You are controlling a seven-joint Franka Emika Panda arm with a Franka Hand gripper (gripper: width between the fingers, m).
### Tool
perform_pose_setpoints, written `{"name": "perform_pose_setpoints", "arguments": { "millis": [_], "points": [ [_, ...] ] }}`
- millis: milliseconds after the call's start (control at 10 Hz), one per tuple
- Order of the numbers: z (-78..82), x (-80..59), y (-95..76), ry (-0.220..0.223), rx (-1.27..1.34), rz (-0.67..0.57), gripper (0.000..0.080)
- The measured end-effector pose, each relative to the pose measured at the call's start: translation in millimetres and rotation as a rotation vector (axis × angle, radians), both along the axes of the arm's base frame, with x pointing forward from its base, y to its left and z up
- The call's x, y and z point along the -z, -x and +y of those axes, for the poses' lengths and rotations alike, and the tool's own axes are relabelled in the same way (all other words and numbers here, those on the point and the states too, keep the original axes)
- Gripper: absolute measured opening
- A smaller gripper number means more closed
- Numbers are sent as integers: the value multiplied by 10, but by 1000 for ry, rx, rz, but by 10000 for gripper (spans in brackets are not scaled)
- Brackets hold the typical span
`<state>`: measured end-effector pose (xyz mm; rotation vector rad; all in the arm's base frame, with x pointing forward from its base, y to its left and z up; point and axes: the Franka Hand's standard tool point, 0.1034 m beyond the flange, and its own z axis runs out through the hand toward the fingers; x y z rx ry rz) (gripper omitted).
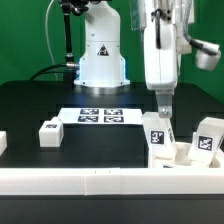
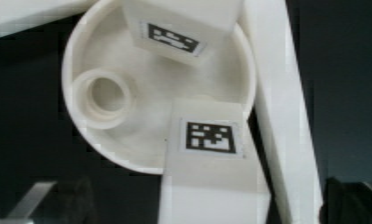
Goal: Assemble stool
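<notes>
Aside, loose leg [image 1: 50,132] near marker board [image 1: 100,116].

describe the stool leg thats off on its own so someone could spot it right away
Find the marker board in the middle of the black table. Just off its end toward the exterior view's left lies a small blocky white leg with a square tag. It sits alone, while the other tagged white parts crowd under the gripper on the exterior view's right.

Arm [image 1: 160,50] down over the right-hand bits

Gripper [image 1: 163,110] hangs just above a tagged piece [image 1: 157,140] by the rail [image 1: 90,182]. A second piece [image 1: 207,140] sits further to the exterior view's right. A leg [image 1: 50,131] lies well apart on the left, near the marker board [image 1: 100,116].
</notes>
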<state>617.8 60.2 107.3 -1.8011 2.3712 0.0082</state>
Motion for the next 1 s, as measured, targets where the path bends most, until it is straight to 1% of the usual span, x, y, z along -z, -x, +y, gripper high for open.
{"name": "perform_pose_setpoints", "arguments": {
  "millis": [300, 400, 500, 700, 800, 1000],
  "points": [
    [-6, 31, 4, 27, -185, -15, 649],
    [7, 40, 13, 43, -256, -15, 649],
    [63, 50, 28, 85, -385, -13, 649],
    [170, 26, 27, 104, -572, -35, 649],
    [186, 10, 14, 109, -620, -48, 649],
    [171, 23, 17, 128, -750, -57, 649]
  ]
}}
